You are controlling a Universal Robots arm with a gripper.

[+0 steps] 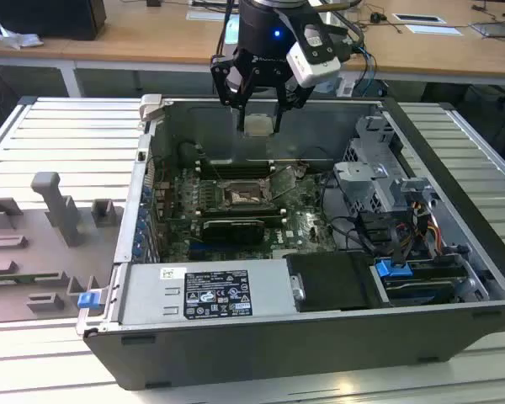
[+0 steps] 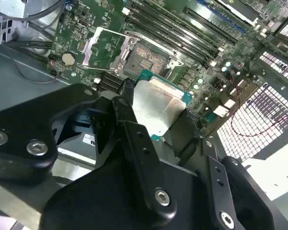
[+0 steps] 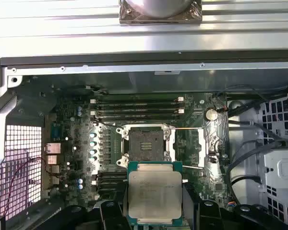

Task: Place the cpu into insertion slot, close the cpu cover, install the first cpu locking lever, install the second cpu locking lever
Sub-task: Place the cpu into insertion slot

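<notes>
From where I stand, the gripper (image 1: 258,120) hangs well above the insertion slot (image 1: 247,196), over the open computer case (image 1: 236,353). Its jaws stand wide around the cpu (image 1: 257,127), pinching it by two opposite edges, the pale metal face turned up and level. In the second wrist view the cpu cover (image 2: 90,48) stands swung open just beside the slot, whose dark socket lies bare. Long black memory slots (image 3: 134,110) run close beside the slot.
</notes>
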